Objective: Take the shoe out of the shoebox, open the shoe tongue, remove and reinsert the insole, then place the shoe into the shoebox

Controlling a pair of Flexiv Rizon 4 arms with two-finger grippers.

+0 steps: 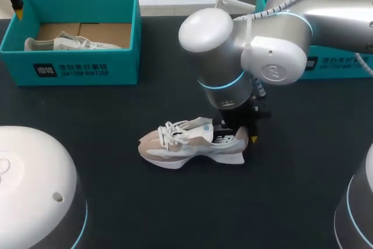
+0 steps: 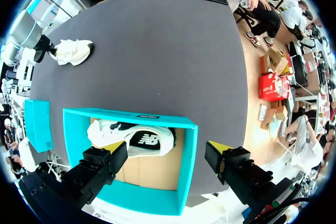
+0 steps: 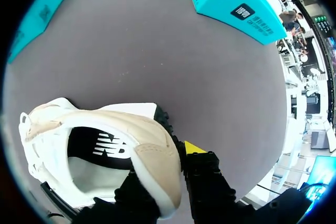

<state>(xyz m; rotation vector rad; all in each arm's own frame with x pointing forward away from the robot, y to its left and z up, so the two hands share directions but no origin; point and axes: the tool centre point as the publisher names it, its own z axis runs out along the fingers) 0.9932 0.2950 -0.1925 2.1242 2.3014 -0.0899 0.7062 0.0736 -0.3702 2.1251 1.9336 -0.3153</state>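
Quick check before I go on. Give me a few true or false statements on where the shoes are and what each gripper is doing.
1. The table shoe stands on the table, outside any box. True.
2. The left shoebox is empty. False: the boxed shoe lies in it.
3. The right gripper grips the table shoe at the heel, with the heel wall between its fingers. True.
4. The left gripper is shut on the boxed shoe. False: it is open and holds nothing, with the shoebox ahead of it.
5. The table shoe lies upside down. False: it rests on its sole.
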